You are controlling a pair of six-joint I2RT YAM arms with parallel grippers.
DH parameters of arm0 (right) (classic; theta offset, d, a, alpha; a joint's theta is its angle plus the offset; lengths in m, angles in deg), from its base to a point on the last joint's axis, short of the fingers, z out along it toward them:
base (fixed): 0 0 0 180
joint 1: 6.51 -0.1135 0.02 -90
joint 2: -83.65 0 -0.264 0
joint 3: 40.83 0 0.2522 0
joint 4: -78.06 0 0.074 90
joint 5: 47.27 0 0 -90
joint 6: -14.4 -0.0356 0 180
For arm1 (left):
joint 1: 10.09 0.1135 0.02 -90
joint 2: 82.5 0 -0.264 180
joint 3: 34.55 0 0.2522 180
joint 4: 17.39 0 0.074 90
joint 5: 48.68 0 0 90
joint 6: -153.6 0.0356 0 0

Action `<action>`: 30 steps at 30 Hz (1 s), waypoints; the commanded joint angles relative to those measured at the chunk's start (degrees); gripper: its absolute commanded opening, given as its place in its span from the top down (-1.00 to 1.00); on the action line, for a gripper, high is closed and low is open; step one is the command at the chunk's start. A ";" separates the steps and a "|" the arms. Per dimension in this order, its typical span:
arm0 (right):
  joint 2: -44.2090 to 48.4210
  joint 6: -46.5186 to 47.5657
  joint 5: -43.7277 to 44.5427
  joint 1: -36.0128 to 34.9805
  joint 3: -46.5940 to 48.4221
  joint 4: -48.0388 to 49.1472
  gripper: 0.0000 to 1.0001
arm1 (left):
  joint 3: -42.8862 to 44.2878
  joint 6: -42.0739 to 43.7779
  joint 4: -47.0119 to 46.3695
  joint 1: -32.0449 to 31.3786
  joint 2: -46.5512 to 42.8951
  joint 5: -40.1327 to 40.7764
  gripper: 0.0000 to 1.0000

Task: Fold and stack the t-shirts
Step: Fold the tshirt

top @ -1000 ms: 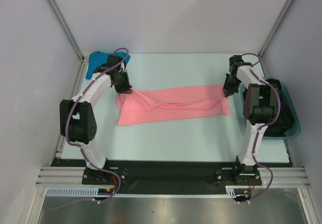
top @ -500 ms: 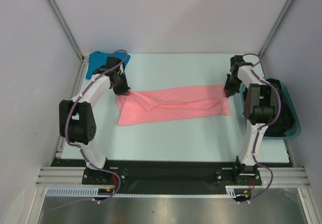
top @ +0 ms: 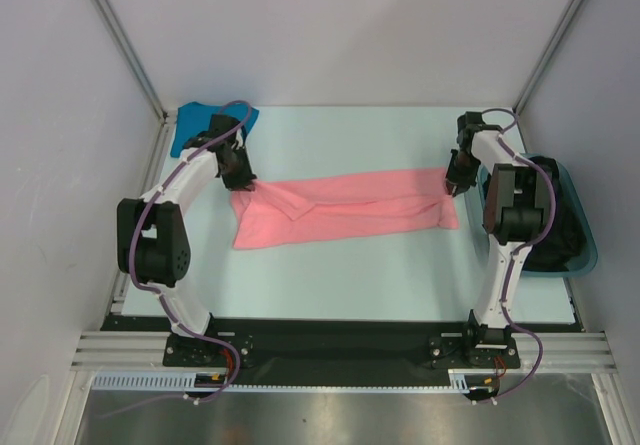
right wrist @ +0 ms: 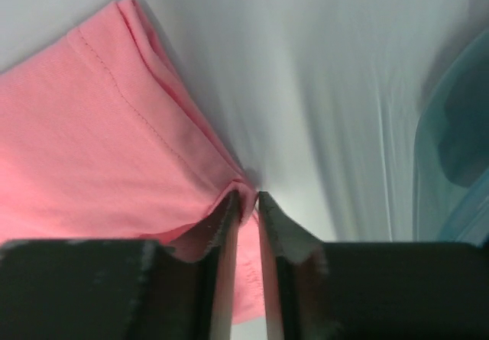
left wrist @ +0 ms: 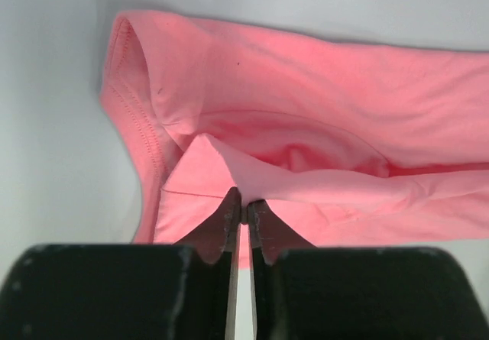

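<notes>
We see the salmon pink t-shirt [top: 345, 207] folded into a long, creased band across the surface [top: 350, 275]; the teal-blue t-shirt [top: 190, 128] lies bunched in its far left corner.

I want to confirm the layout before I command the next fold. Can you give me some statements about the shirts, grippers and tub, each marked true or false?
1. The pink t-shirt lies as a long band across the table. True.
2. The blue t-shirt is stacked on the pink one. False: it lies apart, at the table's far left corner.
3. The left gripper and right gripper are at opposite ends of the pink t-shirt. True.
4. The tub stands at the table's left edge. False: it stands at the right edge.
</notes>
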 commanded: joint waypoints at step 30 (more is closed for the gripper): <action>27.78 -4.22 -11.16 3.79 -30.14 6.41 -0.22 | -36.47 -17.78 -2.36 6.09 -26.77 -3.56 -0.41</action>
